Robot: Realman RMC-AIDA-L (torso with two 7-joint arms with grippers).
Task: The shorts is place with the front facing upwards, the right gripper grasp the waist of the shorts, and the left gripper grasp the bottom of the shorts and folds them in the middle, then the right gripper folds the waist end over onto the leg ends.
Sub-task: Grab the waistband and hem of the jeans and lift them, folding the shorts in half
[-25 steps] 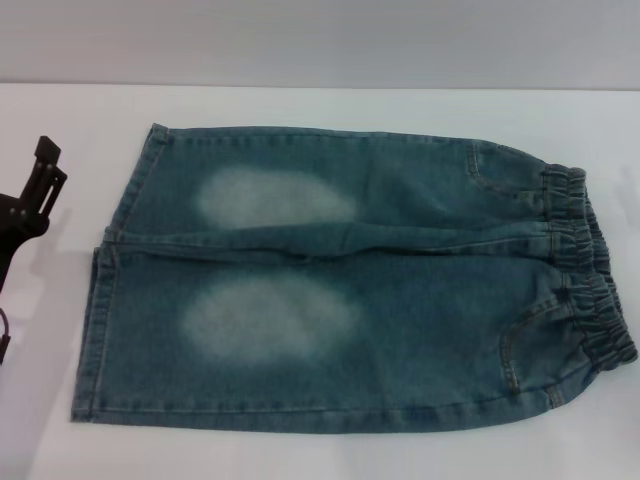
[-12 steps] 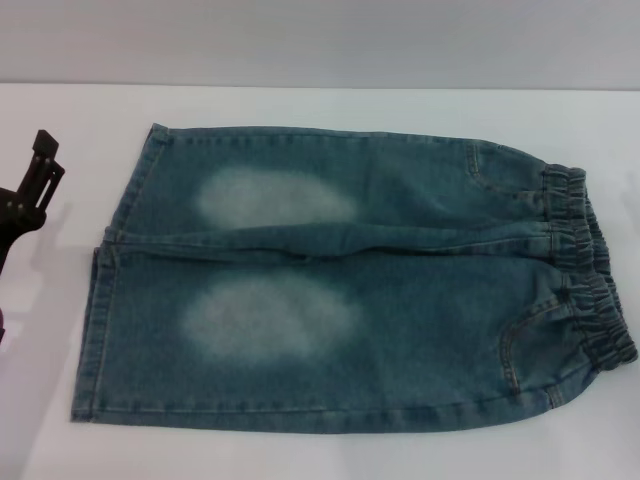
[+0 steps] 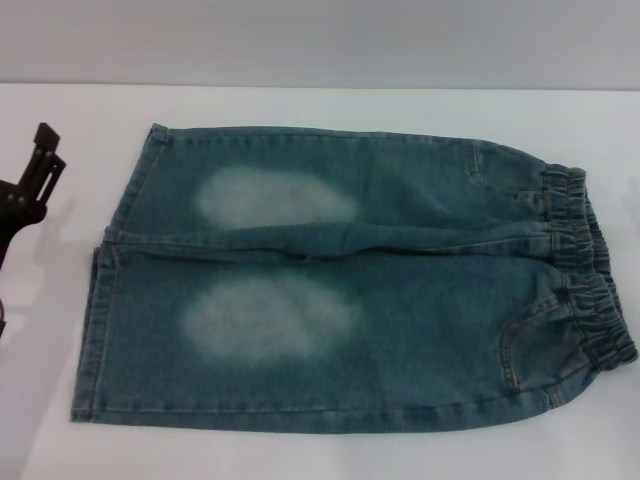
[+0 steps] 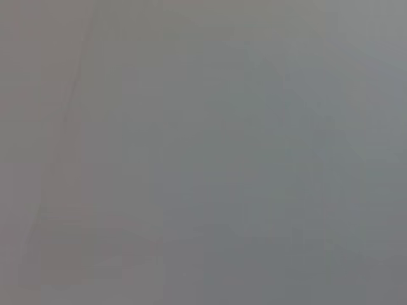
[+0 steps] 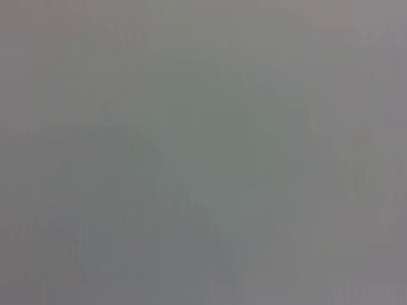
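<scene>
The blue-green denim shorts (image 3: 400,290) lie flat and spread out on the white table (image 3: 320,105), front up, with two pale oval patches. The ruffled elastic waist (image 3: 590,270) is at the right. The bottom of the shorts, two straight stitched leg ends (image 3: 100,300), is at the left. My left gripper (image 3: 38,165), a black claw, hangs at the left edge of the head view, a short way left of the far leg hem and apart from the cloth. My right gripper is out of view. Both wrist views show only plain grey.
White table surface surrounds the shorts on all sides, with a grey wall (image 3: 320,40) behind the table's far edge. No other objects show.
The left gripper has drifted slightly left and up toward the frame edge. The shorts have not moved.
</scene>
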